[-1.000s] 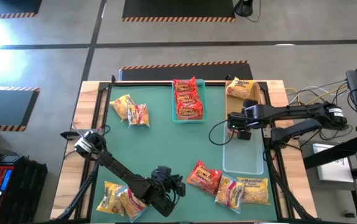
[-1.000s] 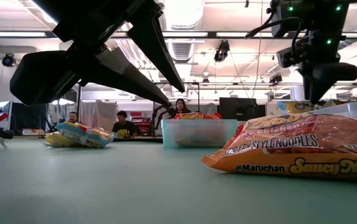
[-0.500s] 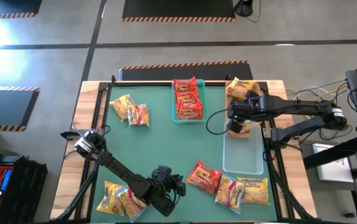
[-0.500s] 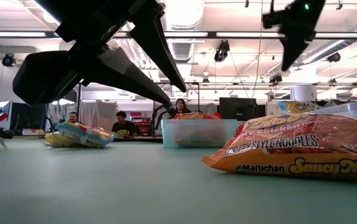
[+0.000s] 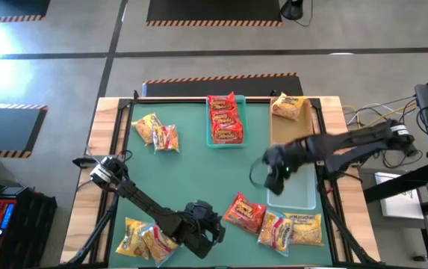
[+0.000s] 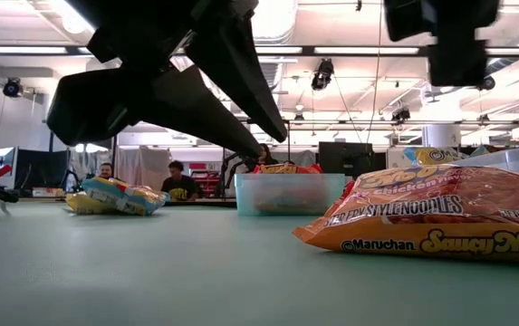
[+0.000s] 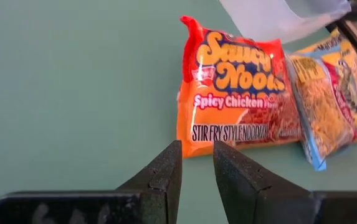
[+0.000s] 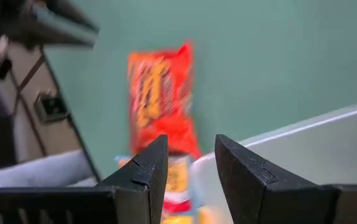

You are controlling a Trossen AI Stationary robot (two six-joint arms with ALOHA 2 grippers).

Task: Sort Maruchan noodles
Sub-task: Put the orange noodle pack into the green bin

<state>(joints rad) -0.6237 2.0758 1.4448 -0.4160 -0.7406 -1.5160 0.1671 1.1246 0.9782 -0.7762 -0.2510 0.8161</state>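
A red noodle packet (image 5: 245, 211) lies flat near the table's front edge, with yellow packets (image 5: 294, 228) touching its right side. My left gripper (image 7: 197, 149) hovers just left of the red packet (image 7: 234, 93). Its fingers are a narrow gap apart with nothing between them, and they point down at a slant toward the packet. My right gripper (image 5: 275, 170) hangs high beside the clear tray's (image 5: 294, 190) left rim. In its wrist view the right gripper (image 8: 190, 146) is open with nothing between its fingers. More red packets fill the teal tray (image 5: 225, 119).
Yellow packets lie at the far left (image 5: 158, 132) and the near left (image 5: 143, 237). One yellow packet (image 5: 288, 106) rests on the tan tray at the far right. The green mat between the trays and the near packets is bare. People sit in the room behind the table (image 6: 177, 179).
My right gripper has left the clear tray's far end. It has swung toward the table's middle and near edge, risen, and turned so that it now looks at the near packets. My left gripper has rolled about its own axis while staying in place.
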